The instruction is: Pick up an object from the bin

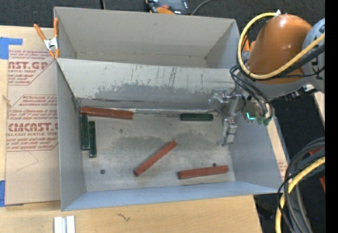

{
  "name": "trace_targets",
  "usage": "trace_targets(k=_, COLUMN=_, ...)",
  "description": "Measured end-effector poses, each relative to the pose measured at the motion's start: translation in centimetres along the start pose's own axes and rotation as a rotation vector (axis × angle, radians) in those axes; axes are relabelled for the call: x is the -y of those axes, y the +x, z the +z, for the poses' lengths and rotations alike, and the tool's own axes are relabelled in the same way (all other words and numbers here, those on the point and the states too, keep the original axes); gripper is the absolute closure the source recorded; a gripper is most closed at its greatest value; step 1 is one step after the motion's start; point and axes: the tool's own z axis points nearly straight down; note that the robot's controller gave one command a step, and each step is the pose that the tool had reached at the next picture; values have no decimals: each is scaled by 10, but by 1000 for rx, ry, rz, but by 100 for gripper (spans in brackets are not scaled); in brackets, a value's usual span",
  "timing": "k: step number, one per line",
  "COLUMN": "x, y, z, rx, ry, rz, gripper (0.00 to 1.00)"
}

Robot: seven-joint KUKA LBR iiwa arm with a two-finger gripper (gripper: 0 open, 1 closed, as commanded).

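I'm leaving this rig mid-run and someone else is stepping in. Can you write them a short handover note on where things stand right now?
Gripper: low at the right side of the bin, nothing seen in its grasp; open or shut cannot be told.
Nearest things: short dark green bar by the back wall; front red-brown bar.
Others: diagonal red-brown bar mid-floor; back-left red-brown bar; dark green bars along the left wall.
Done: nothing picked yet.
Left: the whole pick.
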Motion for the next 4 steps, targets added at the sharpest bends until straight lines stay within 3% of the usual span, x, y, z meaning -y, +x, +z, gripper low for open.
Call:
trace_targets(k=1, x=-48, y=42, z=120, rx=-3, ry=-2, rz=-121, gripper=0)
trace_targets(k=2, x=-21, y=67, z=138, rx=17, ry=1, rz=-147, gripper=0)
trace_targets(k=3, x=-22, y=68, z=138, rx=7, ry=1, rz=-152, gripper=100)
trace_targets(k=4, x=-11, y=63, z=-14, rx=15, ry=3, rz=-141, gripper=100)
